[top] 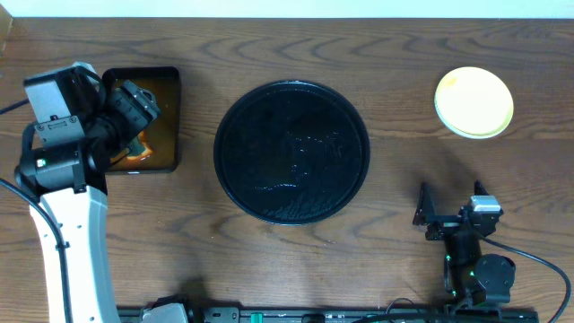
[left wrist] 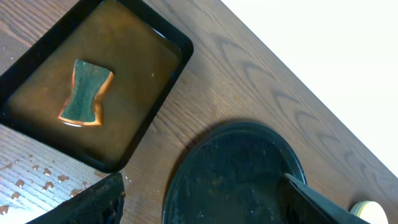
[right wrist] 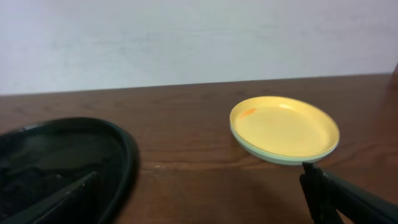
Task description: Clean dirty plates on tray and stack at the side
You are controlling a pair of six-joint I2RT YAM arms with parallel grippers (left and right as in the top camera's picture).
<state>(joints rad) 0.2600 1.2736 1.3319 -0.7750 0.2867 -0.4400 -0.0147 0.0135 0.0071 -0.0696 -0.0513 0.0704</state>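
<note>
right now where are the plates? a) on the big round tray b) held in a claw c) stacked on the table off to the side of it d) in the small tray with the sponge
c: the plates, yellow on top, sit stacked on the table, apart from the round tray, which holds none.

Your left arm [top: 76,233] stretched forward, and the left gripper [top: 134,112] was angled inward with its jaws spread wide. Your right gripper [top: 450,205] sat folded back, jaws equally wide apart.
</note>
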